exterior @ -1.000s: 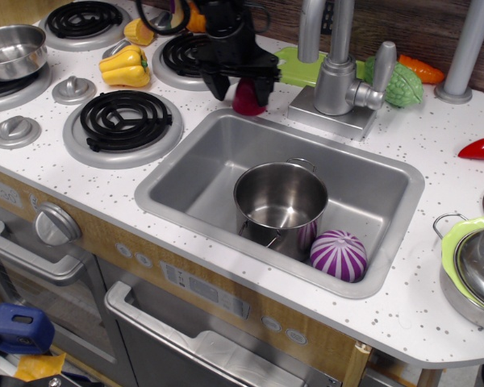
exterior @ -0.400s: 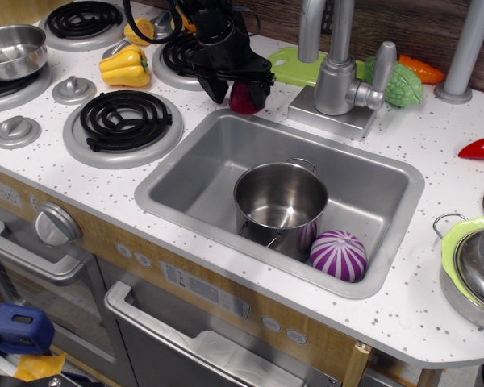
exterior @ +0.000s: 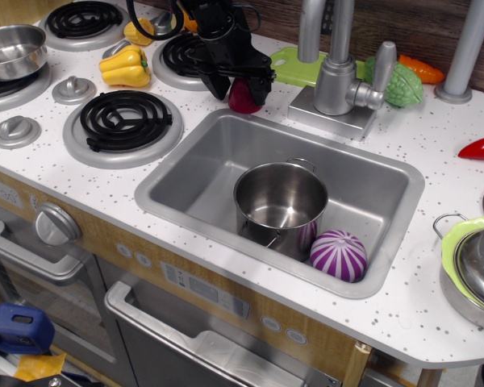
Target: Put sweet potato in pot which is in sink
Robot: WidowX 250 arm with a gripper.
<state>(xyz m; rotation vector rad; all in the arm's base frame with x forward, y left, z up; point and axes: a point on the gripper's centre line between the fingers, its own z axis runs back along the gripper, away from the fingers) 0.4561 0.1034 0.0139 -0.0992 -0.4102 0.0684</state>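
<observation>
The silver-grey sink [exterior: 371, 181] is filling the middle of the frame, and the deep stainless pot [exterior: 280, 205] is standing upright inside it, right of centre, with the purple-and-white striped ball [exterior: 339, 255] lying just beside the pot's lower right wall. At upper centre, just beyond the sink's back-left rim on the speckled counter [exterior: 436, 145], the black gripper [exterior: 240, 87] is reaching down over the dark red sweet potato [exterior: 243, 97], its two fingers straddling the vegetable; they are still open around it, not yet gripping it, though whether it is sitting on the counter or hanging just clear of it cannot be told. The step in hand seems to be securing and raising the sweet potato. To do that well, the grip should be sitting square across the rounded body and not the tapered end, since the smooth plastic is likely to slip or twist. The lift should be going straight up, high enough to clear the sink rim and the grey faucet [exterior: 336, 72] standing close on the right. From there the carry is heading down-right across the frame to a point centred over the pot's mouth, avoiding the wire loop handle at its far rim, before letting go.
</observation>
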